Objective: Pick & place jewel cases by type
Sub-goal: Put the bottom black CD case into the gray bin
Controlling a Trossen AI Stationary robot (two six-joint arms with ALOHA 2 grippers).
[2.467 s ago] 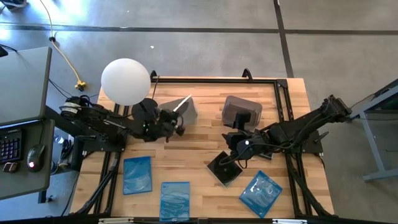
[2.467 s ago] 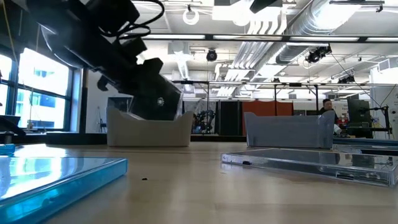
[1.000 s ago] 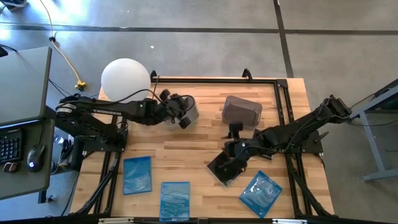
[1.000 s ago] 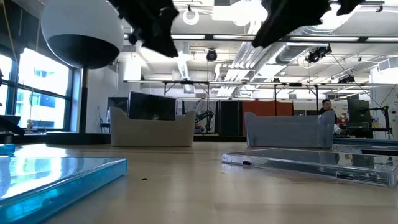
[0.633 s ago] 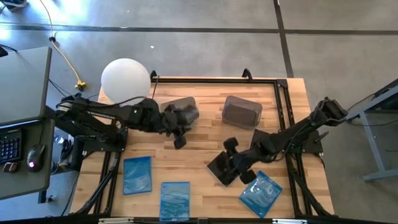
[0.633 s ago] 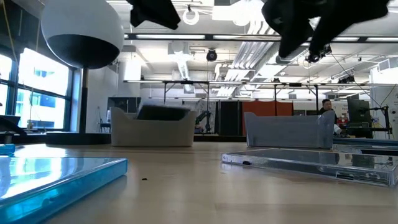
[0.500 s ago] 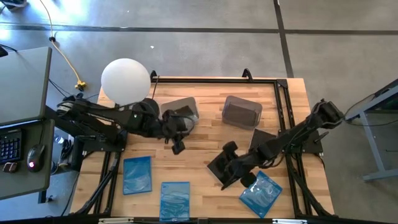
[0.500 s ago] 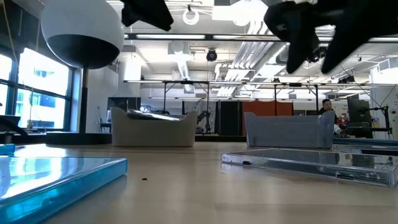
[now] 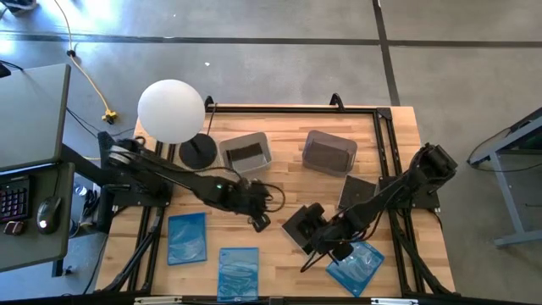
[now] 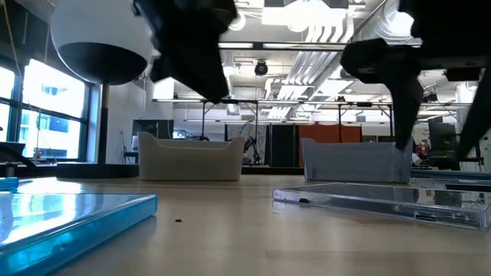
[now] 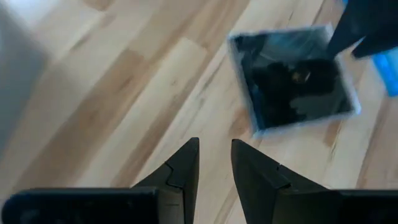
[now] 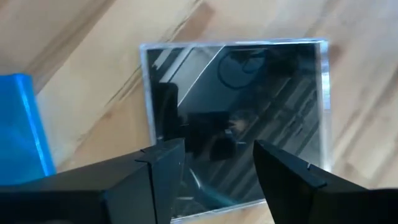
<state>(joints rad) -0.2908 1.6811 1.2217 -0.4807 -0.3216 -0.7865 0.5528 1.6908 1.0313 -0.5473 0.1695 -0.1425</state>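
A square black jewel case (image 9: 300,227) lies flat on the table's middle, toward the near edge; it also shows in the left wrist view (image 11: 295,87) and the right wrist view (image 12: 239,118). My right gripper (image 9: 320,246) hovers open just above it (image 12: 217,149). My left gripper (image 9: 261,222) is open with a narrow gap (image 11: 214,152), over bare wood left of that case. A second black case (image 9: 356,192) lies near the right arm. Another black case (image 9: 246,153) lies flat in the left tub. Three blue cases (image 9: 187,237) (image 9: 238,273) (image 9: 354,264) lie along the near edge.
Two grey tubs (image 9: 230,146) (image 9: 329,152) stand toward the far edge. A white globe lamp (image 9: 172,110) stands on its round base at the far left corner. In the low view a blue case (image 10: 69,218) and the black case (image 10: 383,203) lie close to the camera.
The black case that stood on edge in the left tub has tipped over and now lies flat in it. My left gripper has moved from that tub toward the near edge and right, close to the middle black case. My right gripper has moved toward the near edge, over that case.
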